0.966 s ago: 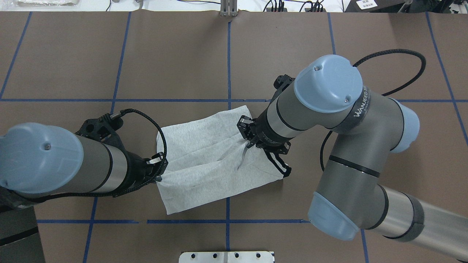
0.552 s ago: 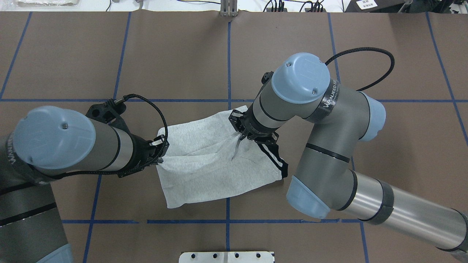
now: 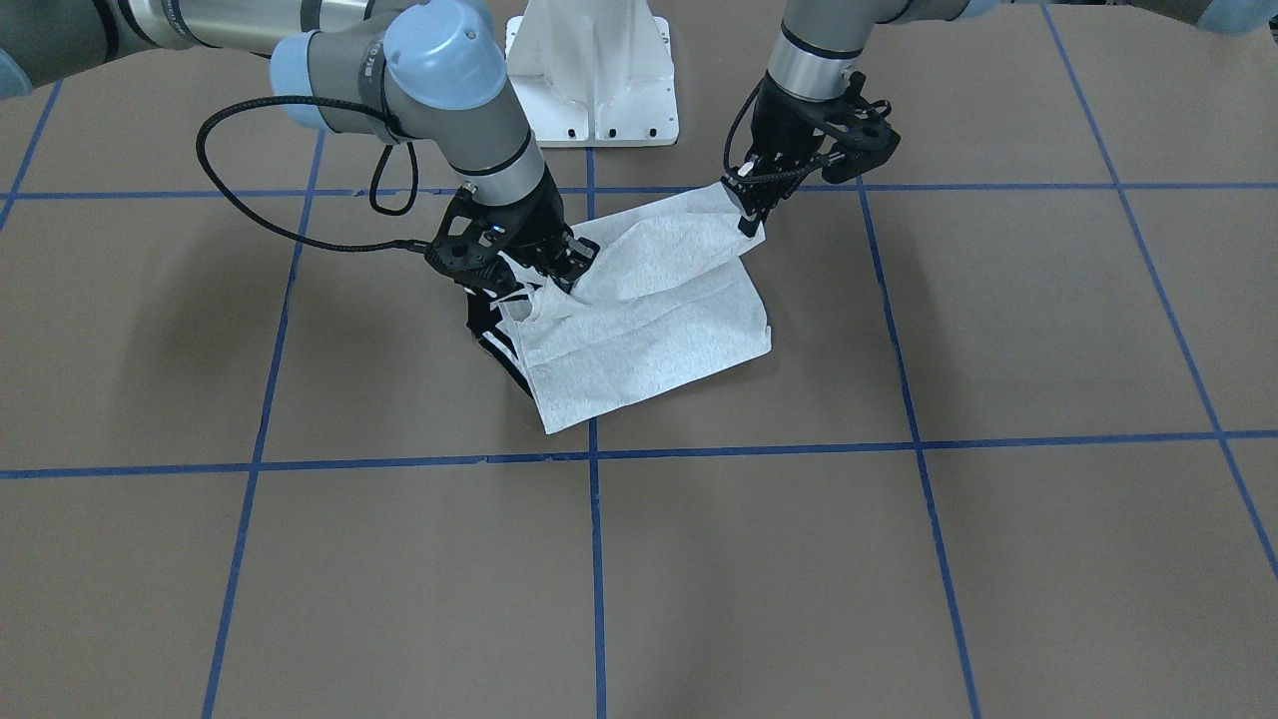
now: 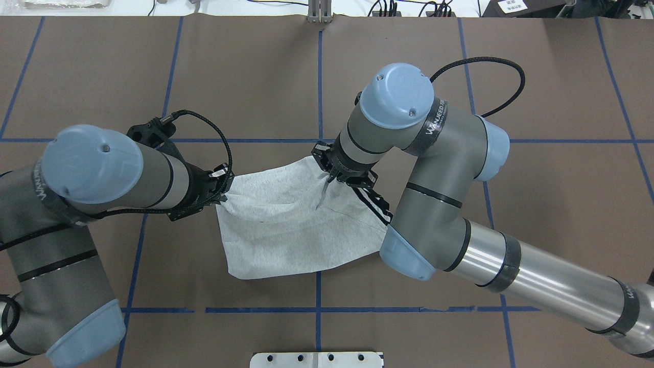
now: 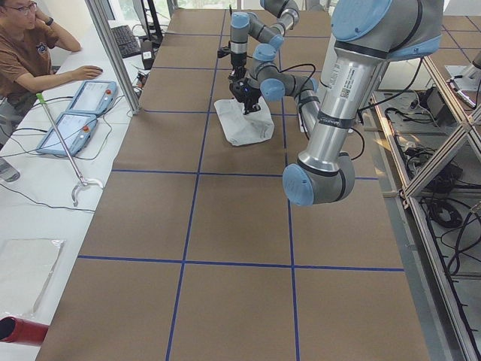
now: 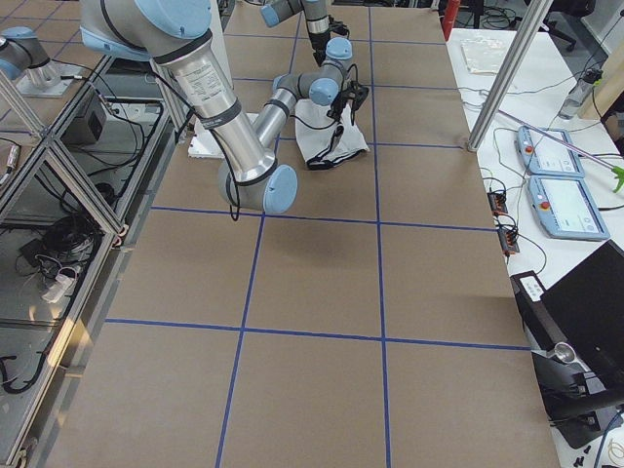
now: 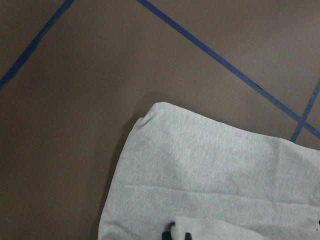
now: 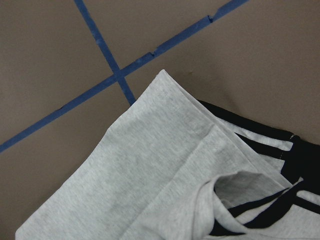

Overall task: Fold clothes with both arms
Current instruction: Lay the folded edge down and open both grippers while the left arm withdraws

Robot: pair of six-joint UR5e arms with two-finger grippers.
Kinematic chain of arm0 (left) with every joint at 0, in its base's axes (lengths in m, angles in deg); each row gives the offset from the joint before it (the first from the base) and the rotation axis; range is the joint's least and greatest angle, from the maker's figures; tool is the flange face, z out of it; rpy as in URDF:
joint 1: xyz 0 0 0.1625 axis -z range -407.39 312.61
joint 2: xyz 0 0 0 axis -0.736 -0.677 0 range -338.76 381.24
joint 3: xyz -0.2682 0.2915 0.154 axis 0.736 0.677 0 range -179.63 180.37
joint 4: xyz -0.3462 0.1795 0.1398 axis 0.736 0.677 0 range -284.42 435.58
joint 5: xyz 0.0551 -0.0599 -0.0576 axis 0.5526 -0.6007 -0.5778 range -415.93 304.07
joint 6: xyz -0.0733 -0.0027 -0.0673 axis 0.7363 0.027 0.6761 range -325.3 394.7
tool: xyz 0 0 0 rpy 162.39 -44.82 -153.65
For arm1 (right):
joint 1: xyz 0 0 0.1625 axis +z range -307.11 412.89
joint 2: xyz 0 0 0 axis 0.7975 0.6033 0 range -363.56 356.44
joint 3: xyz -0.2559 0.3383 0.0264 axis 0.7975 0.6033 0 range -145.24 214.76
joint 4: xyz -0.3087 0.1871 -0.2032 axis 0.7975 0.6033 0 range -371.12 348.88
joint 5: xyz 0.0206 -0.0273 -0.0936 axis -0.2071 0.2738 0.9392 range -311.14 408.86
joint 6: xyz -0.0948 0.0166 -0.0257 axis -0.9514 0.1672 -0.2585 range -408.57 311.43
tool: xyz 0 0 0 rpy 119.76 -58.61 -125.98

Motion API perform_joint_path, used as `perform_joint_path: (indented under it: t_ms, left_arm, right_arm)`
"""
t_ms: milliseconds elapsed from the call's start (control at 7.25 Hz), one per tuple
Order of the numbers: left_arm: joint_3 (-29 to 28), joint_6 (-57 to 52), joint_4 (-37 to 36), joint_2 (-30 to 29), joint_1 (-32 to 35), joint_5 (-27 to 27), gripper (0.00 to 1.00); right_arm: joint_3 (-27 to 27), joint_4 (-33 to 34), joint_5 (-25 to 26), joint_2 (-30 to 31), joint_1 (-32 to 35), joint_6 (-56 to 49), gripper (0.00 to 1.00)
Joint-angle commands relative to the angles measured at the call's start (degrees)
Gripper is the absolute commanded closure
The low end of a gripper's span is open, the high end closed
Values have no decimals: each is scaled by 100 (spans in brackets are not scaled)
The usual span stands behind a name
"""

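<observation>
One grey T-shirt lies near the middle of the desk, already doubled into a rough rectangle. In the overhead view its black shoulder stripes peek out at 3 o'clock. The left end effector is pinched onto the cloth at the shirt's 10 o'clock corner. The right end effector is clamped on a gathered bit at about 1 o'clock. Between them the held edge is raised off the lower layer and sags slightly.

The step in hand looks like carrying this edge over to lay a fold. To do it well, both arms should travel level and at the same pace. They should draw a little apart to pull out the sag and the creases that radiate from the right grip. The edge should come down parallel to the one it is to meet, and the grips should let go only once the cloth rests flat. The risk is dragging the bottom layer askew.

Count: one T-shirt, two arms, two end effectors, one white pedestal base.
</observation>
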State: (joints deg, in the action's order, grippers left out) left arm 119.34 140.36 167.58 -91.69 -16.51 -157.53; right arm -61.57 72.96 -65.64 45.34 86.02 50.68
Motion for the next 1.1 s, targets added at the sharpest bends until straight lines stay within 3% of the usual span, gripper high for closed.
perform_joint_path:
  t_ms: [0, 552, 690, 828, 966]
  left_arm:
    - [-460, 16, 344, -113, 233, -9, 100]
    - [-577, -1, 371, -167, 287, 0, 100]
    - [-594, -1, 415, -184, 287, 0, 84]
    - [-707, -10, 415, -219, 278, 0, 1]
    - [-708, -62, 380, -289, 287, -9, 0]
  right_arm:
    - [193, -59, -3, -29, 53, 33, 100]
    - [272, -68, -187, -29, 193, 33, 100]
    - [325, -155, -179, -29, 194, 24, 68]
    - [360, -234, -161, -29, 185, 33, 1]
    - [378, -270, -170, -21, 211, 24, 0]
